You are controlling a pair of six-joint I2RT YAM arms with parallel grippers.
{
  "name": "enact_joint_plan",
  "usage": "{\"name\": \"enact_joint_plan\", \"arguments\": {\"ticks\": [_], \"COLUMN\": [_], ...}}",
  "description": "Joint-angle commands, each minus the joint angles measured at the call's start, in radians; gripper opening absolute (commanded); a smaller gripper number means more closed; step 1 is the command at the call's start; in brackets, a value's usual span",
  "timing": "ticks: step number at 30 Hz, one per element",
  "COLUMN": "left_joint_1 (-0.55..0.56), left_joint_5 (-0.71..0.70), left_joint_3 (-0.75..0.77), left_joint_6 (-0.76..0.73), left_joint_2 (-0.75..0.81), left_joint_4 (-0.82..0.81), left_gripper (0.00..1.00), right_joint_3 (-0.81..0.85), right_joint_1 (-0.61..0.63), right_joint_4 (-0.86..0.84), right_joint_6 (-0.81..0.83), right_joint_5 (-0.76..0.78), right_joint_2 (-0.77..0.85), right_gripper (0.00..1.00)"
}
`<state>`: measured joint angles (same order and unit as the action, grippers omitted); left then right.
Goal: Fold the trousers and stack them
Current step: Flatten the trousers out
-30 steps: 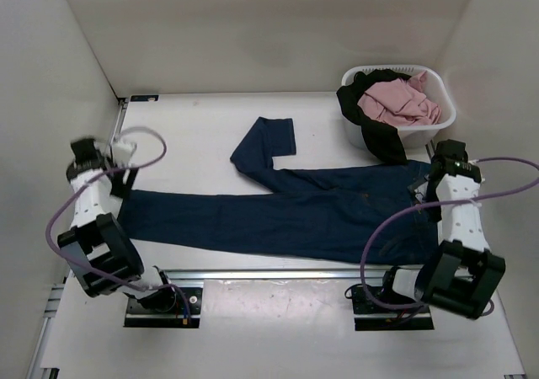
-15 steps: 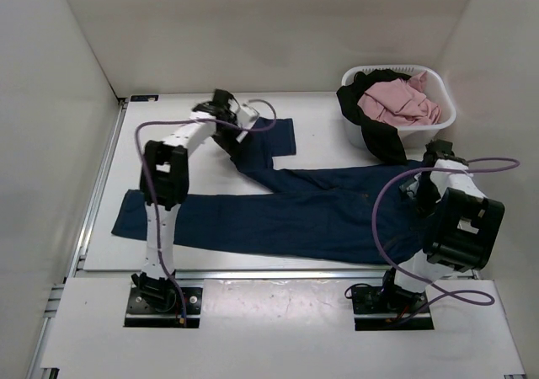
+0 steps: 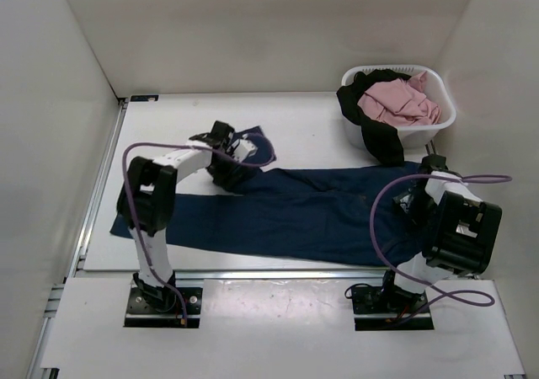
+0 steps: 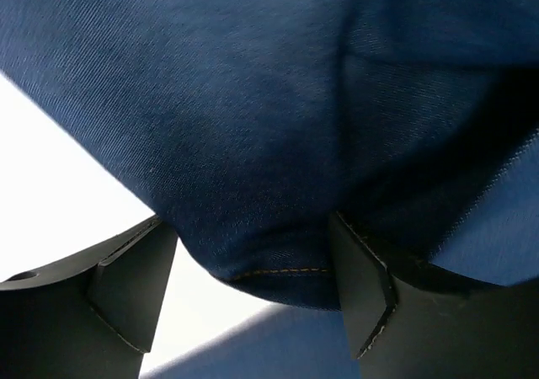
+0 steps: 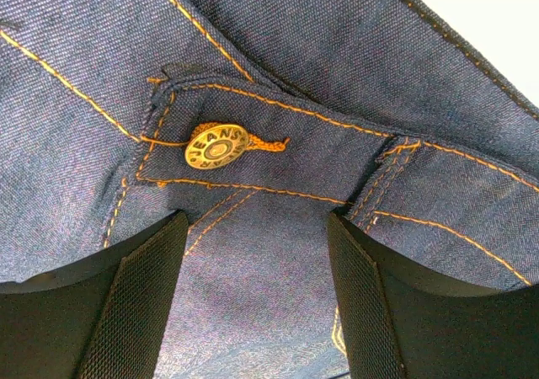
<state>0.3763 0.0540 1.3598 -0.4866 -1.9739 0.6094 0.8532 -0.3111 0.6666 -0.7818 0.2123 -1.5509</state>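
Left hand [image 4: 244, 221] stands spread around the bunched leg hem [image 4: 278, 274] of the trousers [image 3: 312, 215], likely to draw that leg across the other one; a firm pinch cannot be confirmed. Right hand [image 5: 257, 217], also spread, sits over the waistband, button [image 5: 216, 146] just ahead of its fingers, seemingly anchoring the trousers flat on the worktop [image 3: 185, 126].
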Motion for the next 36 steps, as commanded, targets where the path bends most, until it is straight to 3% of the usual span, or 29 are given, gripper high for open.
{"name": "enact_joint_plan", "arguments": {"ticks": [1,3,6,7,12,19,24,28,34,36], "left_joint_1": [-0.028,-0.019,-0.007,0.002,-0.039,-0.114,-0.139,-0.139,-0.149,-0.149], "left_joint_5": [-0.118,-0.109,-0.04,-0.031,0.023,0.072,0.067,0.003,-0.037,-0.011], "left_joint_3": [-0.19,-0.306,-0.324,-0.305,-0.017,0.312,0.517,0.597,0.581,0.572], "left_joint_6": [-0.026,-0.026,-0.011,0.005,0.023,0.083,0.097,0.079,0.079,0.069], "left_joint_2": [0.174,0.262,0.388,0.408,0.44,0.118,-0.182,-0.321,-0.417,-0.418], "left_joint_4": [0.069,0.084,0.154,0.171,0.205,0.196,0.208,0.219,0.24,0.285], "left_gripper": [0.82,0.82,0.87,1.0,1.0,1.0,1.0,1.0,1.0,0.87], "right_joint_3": [-0.081,-0.094,-0.085,-0.054,0.111,0.403,0.495,0.526,0.484,0.474], "right_joint_1": [0.032,0.061,0.087,0.098,0.098,0.098,0.098,0.098,0.098,0.098], "right_joint_4": [0.03,0.03,0.054,0.065,0.128,0.145,0.102,0.082,-0.007,-0.047], "right_joint_6": [-0.017,-0.017,0.044,0.059,0.163,0.239,0.239,0.204,0.194,0.194], "right_joint_5": [-0.024,-0.024,0.025,0.041,0.096,0.107,0.069,0.041,0.03,0.021], "right_joint_2": [0.018,0.031,0.031,0.031,0.054,0.002,-0.136,-0.199,-0.202,-0.213], "right_gripper": [0.72,0.72,0.72,0.72,0.72,0.72,0.72,0.72,0.72,0.73]}}
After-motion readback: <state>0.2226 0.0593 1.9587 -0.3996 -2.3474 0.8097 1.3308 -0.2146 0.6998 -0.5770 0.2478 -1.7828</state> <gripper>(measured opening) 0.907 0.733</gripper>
